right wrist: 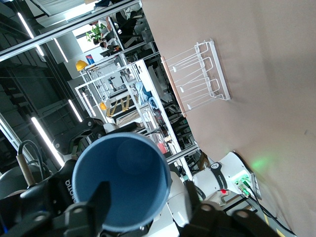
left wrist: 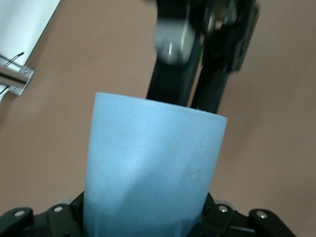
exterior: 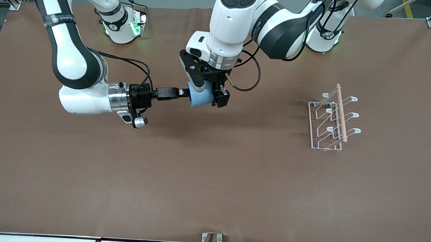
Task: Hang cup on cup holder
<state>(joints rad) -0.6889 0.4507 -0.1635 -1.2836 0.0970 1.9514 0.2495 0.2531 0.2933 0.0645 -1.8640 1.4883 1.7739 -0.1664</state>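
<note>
The light-blue cup (exterior: 201,97) lies on its side in the air over the middle of the table. My left gripper (exterior: 207,94) reaches down from above and is shut on the cup's body (left wrist: 155,158). My right gripper (exterior: 182,93) points level at the cup's mouth and is open. In the right wrist view, one of its fingers (right wrist: 101,197) shows against the cup's blue inside (right wrist: 123,173) and the other stands clear outside the rim. The white wire cup holder (exterior: 329,121) with its wooden rod (exterior: 341,112) stands bare toward the left arm's end of the table and also shows in the right wrist view (right wrist: 197,79).
Brown table cover (exterior: 212,180) spans most of the front view. A small metal bracket (exterior: 211,241) and several cables lie along the edge nearest the front camera. Both arm bases stand along the table's edge farthest from that camera.
</note>
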